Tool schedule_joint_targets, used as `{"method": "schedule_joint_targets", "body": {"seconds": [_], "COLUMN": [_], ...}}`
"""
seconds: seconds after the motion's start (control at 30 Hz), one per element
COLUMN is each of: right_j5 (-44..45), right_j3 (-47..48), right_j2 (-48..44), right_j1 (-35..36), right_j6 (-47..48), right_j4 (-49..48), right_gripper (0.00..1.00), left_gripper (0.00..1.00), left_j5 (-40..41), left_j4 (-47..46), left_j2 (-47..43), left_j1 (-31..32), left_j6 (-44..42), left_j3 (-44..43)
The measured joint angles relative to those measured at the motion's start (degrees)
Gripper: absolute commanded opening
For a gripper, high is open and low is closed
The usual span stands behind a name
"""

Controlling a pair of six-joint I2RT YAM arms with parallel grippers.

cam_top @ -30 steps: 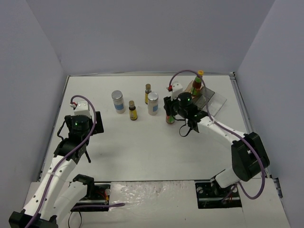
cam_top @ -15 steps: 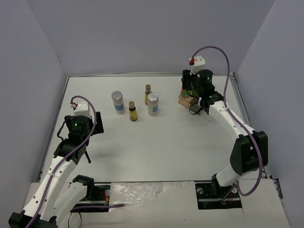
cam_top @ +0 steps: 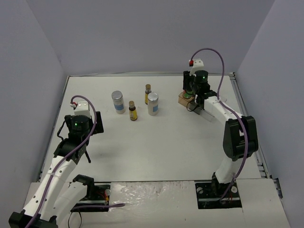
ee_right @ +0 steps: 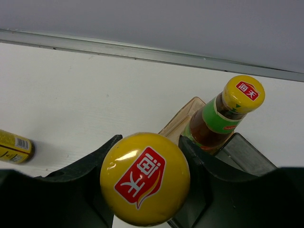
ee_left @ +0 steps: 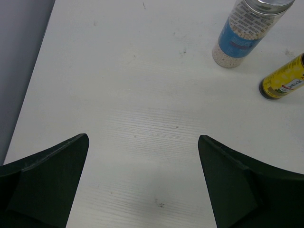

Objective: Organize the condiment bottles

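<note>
My right gripper (ee_right: 146, 159) is shut on a dark red bottle with a yellow cap (ee_right: 145, 178), held at the orange-tinted compartment (cam_top: 182, 99) of the clear tray at the back right. A second dark red bottle (ee_right: 223, 114) stands in that compartment, just right of the held one. Mid-table stand two white jars with silver lids (cam_top: 118, 101) (cam_top: 153, 103) and two slim brown yellow-labelled bottles (cam_top: 133, 111) (cam_top: 147, 94). My left gripper (ee_left: 142, 180) hangs open over bare table at the left, with one white jar (ee_left: 249, 28) and one brown bottle (ee_left: 284, 80) ahead to its right.
The tray's clear compartments (ee_right: 244, 154) lie right of the orange one, under my right arm. The back wall and a metal edge strip (ee_right: 142, 52) run close behind the tray. Grey walls close the table's left and right sides.
My right gripper has carried the red bottle from mid-table back and to the right, up to the tray beside the other red bottle. The left arm has not moved.
</note>
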State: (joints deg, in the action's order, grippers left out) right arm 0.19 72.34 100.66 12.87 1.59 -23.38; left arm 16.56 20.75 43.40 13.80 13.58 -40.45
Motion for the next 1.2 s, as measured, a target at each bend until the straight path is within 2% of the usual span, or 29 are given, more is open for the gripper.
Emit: {"method": "schedule_joint_targets", "body": {"seconds": [0.57, 0.67, 0.77, 0.97, 1.2], "right_j5": [0.08, 0.08, 0.10, 0.31, 0.51], "right_j3": [-0.18, -0.72, -1.39, -2.45, -3.14], "right_j2": [7.06, 8.18, 8.63, 8.49, 3.44], "right_j1": [-1.59, -1.60, -1.60, -1.60, -1.59], "right_j6": [-1.12, -1.67, -2.27, -2.86, -2.99], "right_j4": [-4.15, -4.56, -5.69, -7.44, -5.42], "right_gripper": [0.02, 0.17, 0.43, 0.75, 0.92], "left_gripper": [0.97, 0.97, 0.97, 0.97, 0.97], "left_j5": [-0.07, -0.10, -0.21, -0.32, -0.49], "left_j4": [-0.02, -0.02, -0.01, -0.02, -0.04], "left_j2": [0.11, 0.21, 0.28, 0.28, 0.28], "left_j1": [0.00, 0.00, 0.00, 0.00, 0.00], "left_j6": [-0.09, -0.11, -0.13, -0.15, -0.51], "left_j3": [0.00, 0.00, 0.00, 0.00, 0.00]}}
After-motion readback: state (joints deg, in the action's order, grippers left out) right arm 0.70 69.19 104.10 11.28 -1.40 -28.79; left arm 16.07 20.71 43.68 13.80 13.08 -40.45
